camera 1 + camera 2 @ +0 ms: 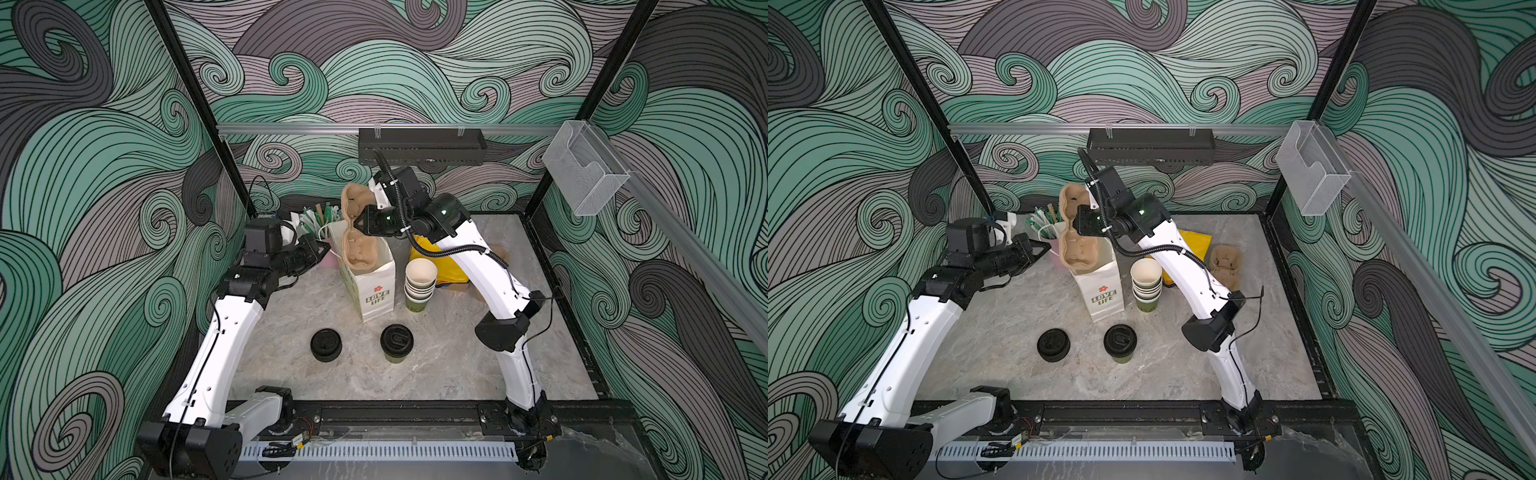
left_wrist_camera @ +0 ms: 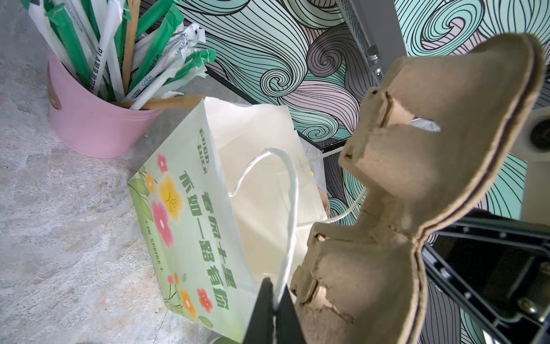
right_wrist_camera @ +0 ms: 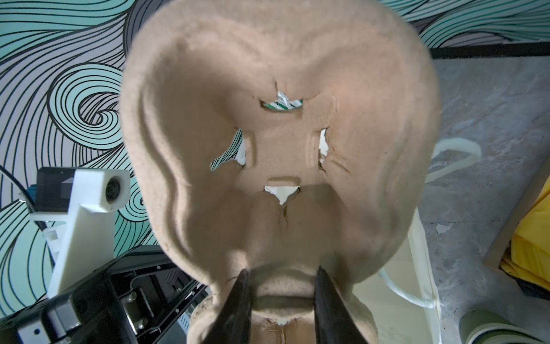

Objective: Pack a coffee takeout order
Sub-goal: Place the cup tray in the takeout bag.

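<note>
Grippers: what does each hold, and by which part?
Right gripper: the pulp carrier, clamped at the narrow waist between its two wells. Left gripper: the paper bag, pinched by its white cord handle.

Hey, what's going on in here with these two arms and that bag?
A robot is packing a coffee order. The right pincer grips a tan moulded-pulp two-cup carrier, held on end with its lower part at the mouth of the white paper bag. The left pincer is shut on the bag's white cord handle, apparently steadying it. The green paper cup with a black lid stands on the table in front, not yet packed.
</note>
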Tool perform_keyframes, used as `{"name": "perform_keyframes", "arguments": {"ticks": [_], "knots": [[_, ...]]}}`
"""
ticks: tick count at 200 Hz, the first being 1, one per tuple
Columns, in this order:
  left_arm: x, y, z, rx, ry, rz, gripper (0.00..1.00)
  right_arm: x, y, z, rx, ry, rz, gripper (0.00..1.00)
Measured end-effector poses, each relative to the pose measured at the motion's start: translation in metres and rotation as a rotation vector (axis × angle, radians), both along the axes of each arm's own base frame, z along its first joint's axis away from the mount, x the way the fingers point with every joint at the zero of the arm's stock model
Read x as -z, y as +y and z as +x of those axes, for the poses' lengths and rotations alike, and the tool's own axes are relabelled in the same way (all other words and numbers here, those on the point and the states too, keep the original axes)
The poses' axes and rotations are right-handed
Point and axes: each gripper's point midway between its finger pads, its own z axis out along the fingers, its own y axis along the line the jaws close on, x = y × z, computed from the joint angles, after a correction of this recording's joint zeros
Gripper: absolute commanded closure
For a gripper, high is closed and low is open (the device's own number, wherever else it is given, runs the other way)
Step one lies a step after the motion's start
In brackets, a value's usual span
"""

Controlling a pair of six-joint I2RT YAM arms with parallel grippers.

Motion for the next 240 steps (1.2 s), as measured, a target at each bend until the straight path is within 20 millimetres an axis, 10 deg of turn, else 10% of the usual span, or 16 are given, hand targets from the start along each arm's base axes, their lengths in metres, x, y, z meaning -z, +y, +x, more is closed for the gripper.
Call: {"name": "perform_keyframes", "arguments": {"ticks": [240], "knots": [[-0.003, -0.002, 0.000, 0.009, -0.011, -0.012, 1.00, 0.029, 0.003, 0.000, -0.025, -0.136, -0.239, 0.76]]}}
